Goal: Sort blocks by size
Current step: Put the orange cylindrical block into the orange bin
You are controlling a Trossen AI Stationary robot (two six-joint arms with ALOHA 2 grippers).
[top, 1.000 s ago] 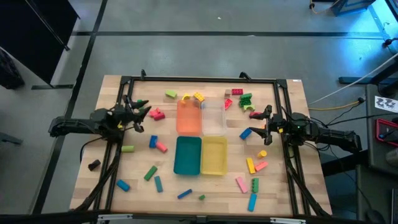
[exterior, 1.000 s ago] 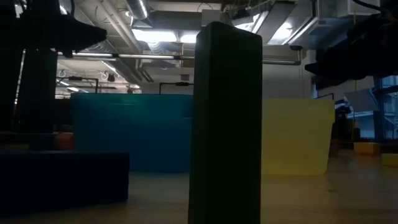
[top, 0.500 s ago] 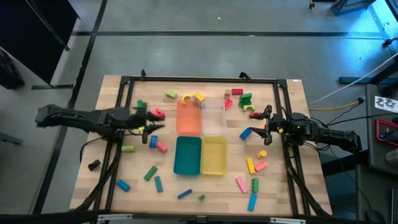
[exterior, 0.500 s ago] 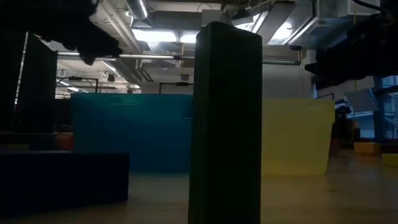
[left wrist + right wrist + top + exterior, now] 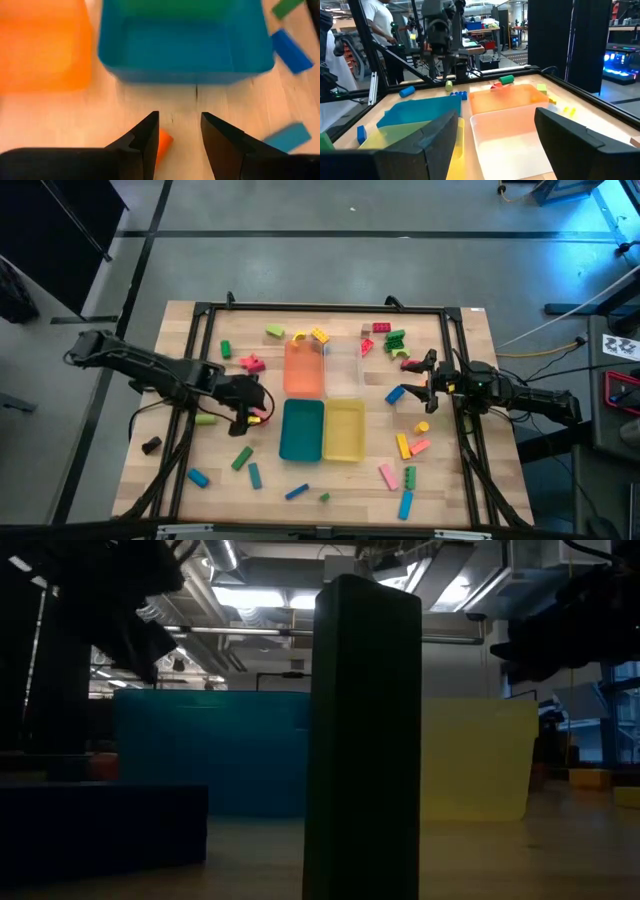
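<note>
Two tools in play. Left tool (image 5: 255,408) sits left of center in the high view, just beside the teal tray's (image 5: 301,430) left edge, fingers partly apart with nothing held; in its wrist view an orange-pink block (image 5: 162,144) lies on the wooden surface (image 5: 220,455) well below the fingers, teal tray and orange tray (image 5: 45,50) straight ahead. Right tool (image 5: 414,377) waits at right center, fingers wide apart, empty, a blue block (image 5: 395,394) just beside it. Blocks scattered over the surface: green, red, yellow cluster (image 5: 385,338) upper right of the trays, several along the lower edge (image 5: 400,480), blue and green ones lower left (image 5: 245,465). Clear tray (image 5: 343,370) and yellow tray (image 5: 344,430) mid-frame.
</note>
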